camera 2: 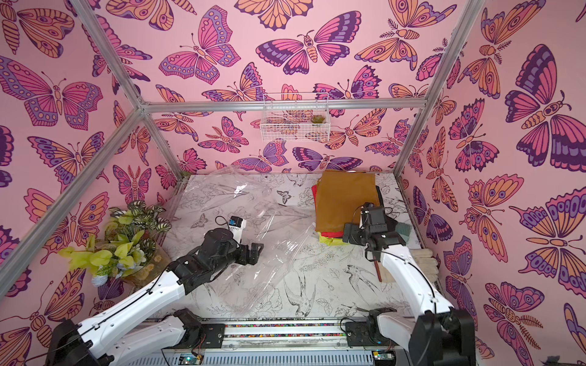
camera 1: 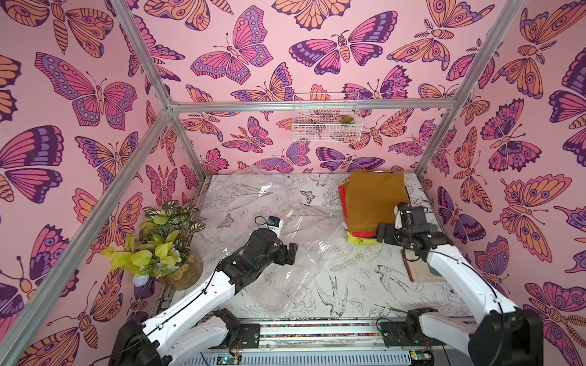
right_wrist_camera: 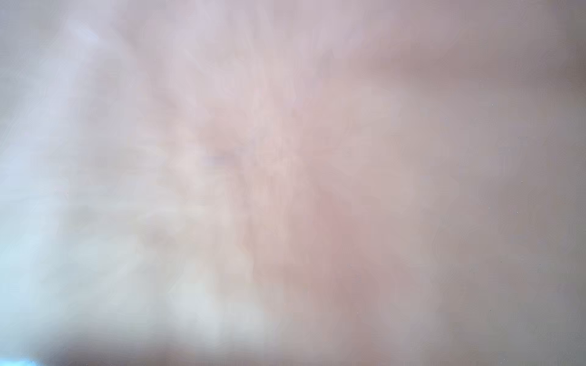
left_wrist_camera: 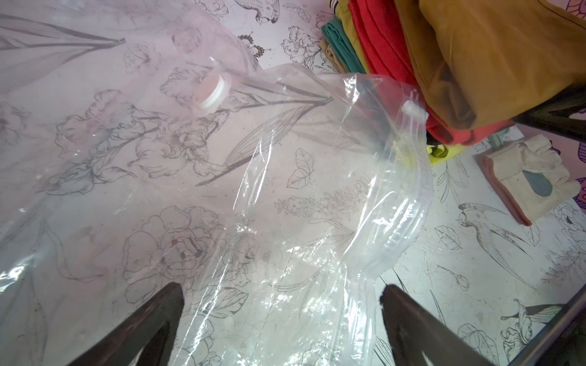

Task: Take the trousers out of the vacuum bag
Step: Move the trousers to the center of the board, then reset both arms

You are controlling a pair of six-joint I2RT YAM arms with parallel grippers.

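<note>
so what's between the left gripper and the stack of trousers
Only the vacuum bag: its crumpled zip end lies between the left gripper and the trousers, clearest in the left wrist view.

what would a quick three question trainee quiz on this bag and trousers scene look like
1. Multiple choice: which garment lies on top of the stack of trousers? A red, B mustard brown, C teal green.
2. Fill in: the left gripper hovers above the vacuum bag with its jaws ____.
3. True or false: the trousers lie inside the vacuum bag.

Key: 1 B; 2 open; 3 false.
</note>
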